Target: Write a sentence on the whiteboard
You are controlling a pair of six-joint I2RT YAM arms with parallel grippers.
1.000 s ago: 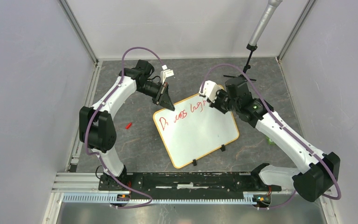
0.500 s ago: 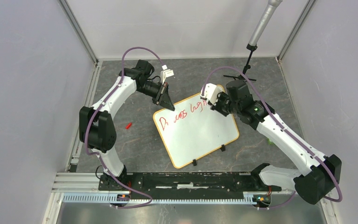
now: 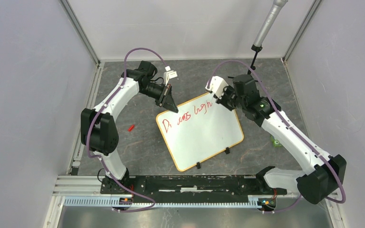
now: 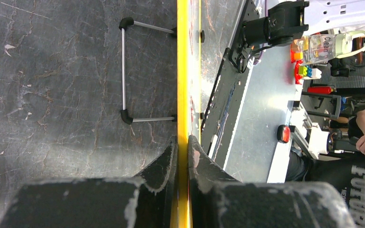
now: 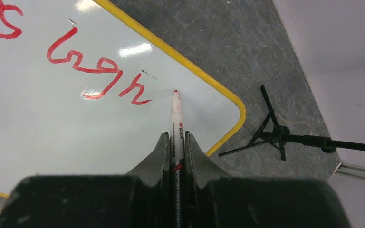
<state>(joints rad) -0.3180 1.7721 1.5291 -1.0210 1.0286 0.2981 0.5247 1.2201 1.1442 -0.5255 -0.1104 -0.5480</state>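
Observation:
The whiteboard (image 3: 202, 135) lies tilted on the dark table, white with a yellow rim and two black clips on its near edge. Red marker writing (image 3: 186, 115) runs along its far part; in the right wrist view the last word (image 5: 97, 71) reads roughly "ligh". My left gripper (image 3: 171, 106) is shut on the board's far-left rim (image 4: 183, 71). My right gripper (image 3: 219, 99) is shut on a white marker (image 5: 176, 124), whose red tip (image 5: 175, 91) touches the board just right of the last letter, near the far-right corner.
A small red cap (image 3: 131, 128) lies on the table left of the board. A green object (image 3: 275, 141) lies beside my right arm. A black tripod stand (image 3: 253, 61) with a grey pole stands at the back right; its legs (image 5: 271, 130) are close to the board's corner.
My right gripper has moved up and right along the board's far edge with the marker, and the last red word has grown by a letter. The left arm has not moved.

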